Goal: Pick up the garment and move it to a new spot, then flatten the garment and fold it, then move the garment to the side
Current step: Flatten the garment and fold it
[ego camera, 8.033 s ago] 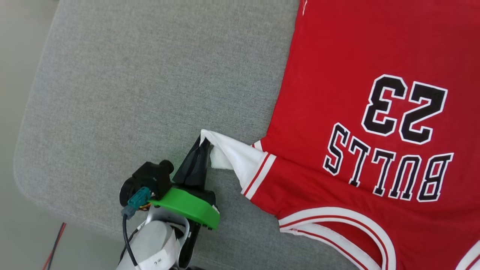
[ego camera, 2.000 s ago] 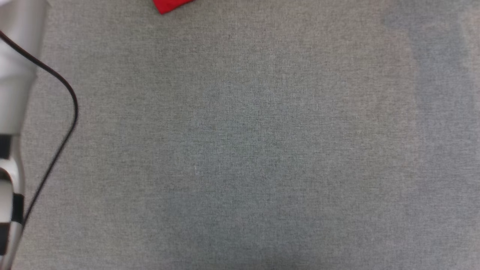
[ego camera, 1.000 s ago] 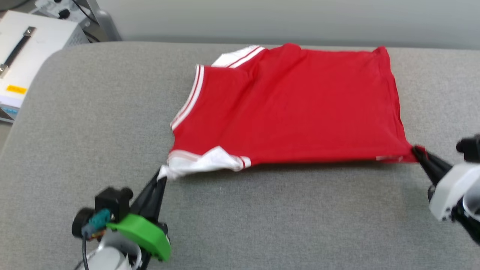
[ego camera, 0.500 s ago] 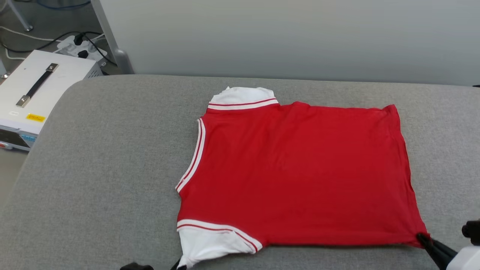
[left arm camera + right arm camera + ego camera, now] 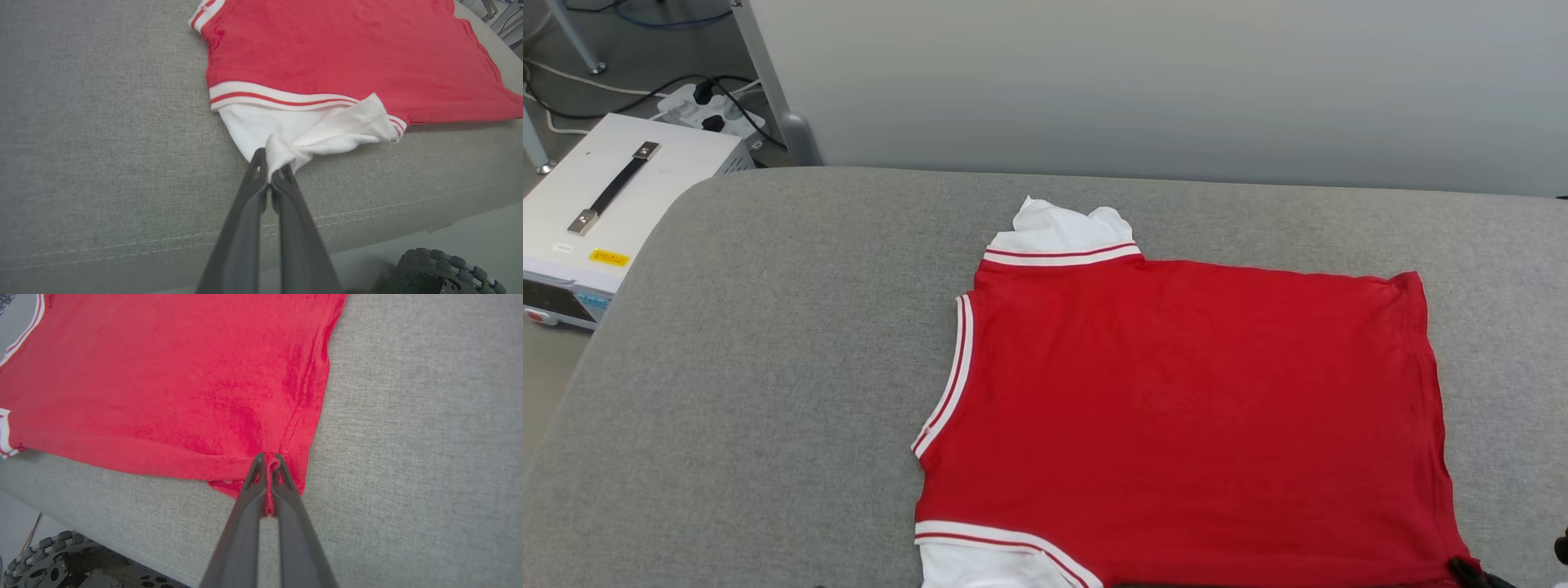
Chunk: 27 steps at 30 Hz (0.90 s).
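The garment (image 5: pixel 1176 408), a red jersey T-shirt with white sleeves and striped trim, lies spread with its plain side up on the grey cushioned surface (image 5: pixel 768 367); no numerals show. In the left wrist view my left gripper (image 5: pixel 269 165) is shut on the bunched tip of the white sleeve (image 5: pixel 286 134) at the shirt's near left corner. In the right wrist view my right gripper (image 5: pixel 267 465) is shut on the red hem corner (image 5: pixel 267 498) near the surface's front edge. The dark tip of that gripper (image 5: pixel 1470 570) peeks in at the head view's bottom right.
A white box (image 5: pixel 596 212) with a black handle stands on the floor beyond the surface's left edge, with cables and a power strip (image 5: pixel 707 102) behind it. A pale wall (image 5: pixel 1135 82) runs along the back. My wheeled base (image 5: pixel 49 559) shows below the front edge.
I have drawn the shirt toward the front edge, so it sits lower in the picture and both grippers have slipped toward its bottom edge. The shirt now lies flatter, pulled toward me; both grips hold.
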Available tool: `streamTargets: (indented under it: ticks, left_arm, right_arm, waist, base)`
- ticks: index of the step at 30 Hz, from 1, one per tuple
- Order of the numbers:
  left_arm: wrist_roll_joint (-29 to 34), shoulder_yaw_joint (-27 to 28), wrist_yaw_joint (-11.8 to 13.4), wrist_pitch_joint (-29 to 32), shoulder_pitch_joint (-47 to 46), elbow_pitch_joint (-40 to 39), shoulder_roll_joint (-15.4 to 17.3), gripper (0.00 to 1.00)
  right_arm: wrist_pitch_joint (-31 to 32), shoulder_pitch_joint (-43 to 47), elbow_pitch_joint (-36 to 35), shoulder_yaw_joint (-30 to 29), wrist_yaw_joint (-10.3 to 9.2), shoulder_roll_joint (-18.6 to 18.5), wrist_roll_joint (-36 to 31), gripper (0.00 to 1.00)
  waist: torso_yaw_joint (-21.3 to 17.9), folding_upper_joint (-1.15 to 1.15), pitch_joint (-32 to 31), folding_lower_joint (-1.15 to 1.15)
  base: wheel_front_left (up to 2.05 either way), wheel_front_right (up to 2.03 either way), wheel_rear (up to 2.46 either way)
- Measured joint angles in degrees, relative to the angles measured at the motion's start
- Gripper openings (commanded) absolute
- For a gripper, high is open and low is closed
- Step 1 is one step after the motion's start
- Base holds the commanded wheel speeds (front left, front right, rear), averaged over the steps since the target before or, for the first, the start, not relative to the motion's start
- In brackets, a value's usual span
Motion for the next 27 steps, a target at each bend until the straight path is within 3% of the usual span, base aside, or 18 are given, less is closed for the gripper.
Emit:
streamTargets:
  ticks: [7,11,20,27]
  left_arm:
    - [3.9,0.1,-2.7,0.5,-12.3,1.3,1.1,0.00]
    - [6.0,0.6,-5.2,0.8,-22.9,5.7,0.6,0.00]
    - [6.9,-0.7,-10.1,1.0,-37.9,18.9,-1.7,0.00]
    - [6.5,-5.1,-11.4,-0.3,-43.3,29.2,-3.5,0.00]
  right_arm:
    - [5.3,-1.2,-4.1,-7.2,0.00,2.6,-3.5,0.00]
    - [9.3,-6.2,-5.6,-10.5,-0.01,4.4,-5.7,0.00]
    - [14.4,-17.5,-4.0,-10.9,0.00,6.3,-7.3,0.00]
    - [15.6,-25.3,2.1,-8.1,-0.01,7.3,-7.7,0.00]
  waist:
    - [-0.1,0.00,1.9,0.00]
    - [-0.7,0.00,4.6,0.00]
    - [-2.3,0.00,10.7,0.00]
    - [-3.5,0.00,14.6,0.01]
  base:
    - [0.00,0.00,0.00]
    - [0.00,0.00,0.00]
    - [0.00,0.00,0.00]
    - [0.00,0.00,0.00]
